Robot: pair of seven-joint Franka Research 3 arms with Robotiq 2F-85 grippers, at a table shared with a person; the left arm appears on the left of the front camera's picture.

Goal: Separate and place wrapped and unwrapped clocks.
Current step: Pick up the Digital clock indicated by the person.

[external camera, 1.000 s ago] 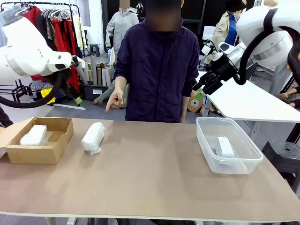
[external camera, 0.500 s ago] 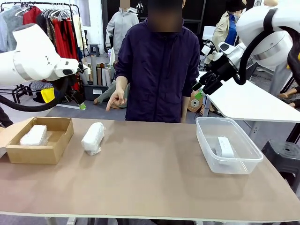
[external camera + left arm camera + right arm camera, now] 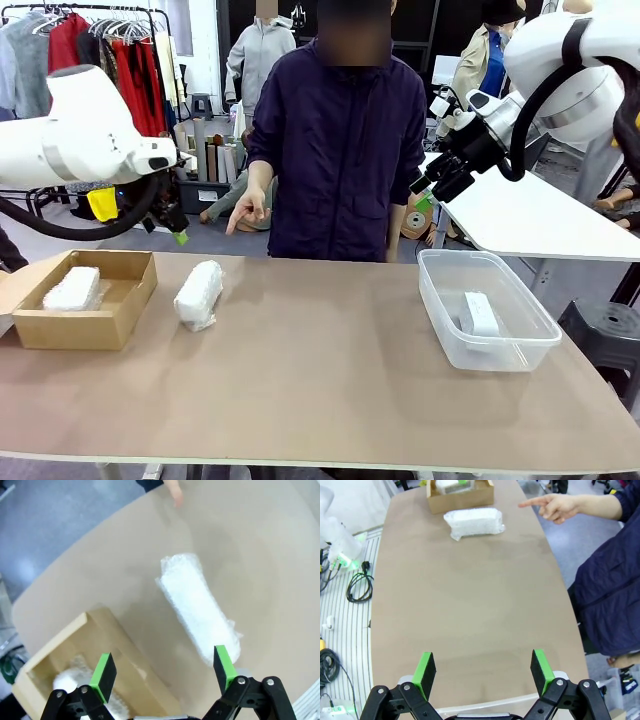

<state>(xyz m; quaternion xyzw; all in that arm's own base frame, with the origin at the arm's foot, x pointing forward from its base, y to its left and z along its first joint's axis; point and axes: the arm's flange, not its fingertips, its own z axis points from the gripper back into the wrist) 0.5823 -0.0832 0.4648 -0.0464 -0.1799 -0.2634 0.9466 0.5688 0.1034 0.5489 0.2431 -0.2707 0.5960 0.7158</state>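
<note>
Brown tabletop: one wrapped bundle (image 3: 72, 288) sits in the cardboard box (image 3: 120, 322) at the left edge, and the smooth block (image 3: 481, 312) in the clear tub (image 3: 446, 330) by the right edge. Another wrapped bundle (image 3: 198, 293) lies loose beside the box. Both the left gripper (image 3: 165, 674) and the right gripper (image 3: 483, 672) hang wide open and empty.

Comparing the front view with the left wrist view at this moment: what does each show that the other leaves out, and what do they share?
Front view alone: the clear plastic bin holding the smooth white block, and the right hand raised and open. Left wrist view alone: the left hand seen from above, jaws wide open. Shared: the wrapped bundle lying on the table, the cardboard box with a second bundle inside, and the person's pointing hand.
</note>
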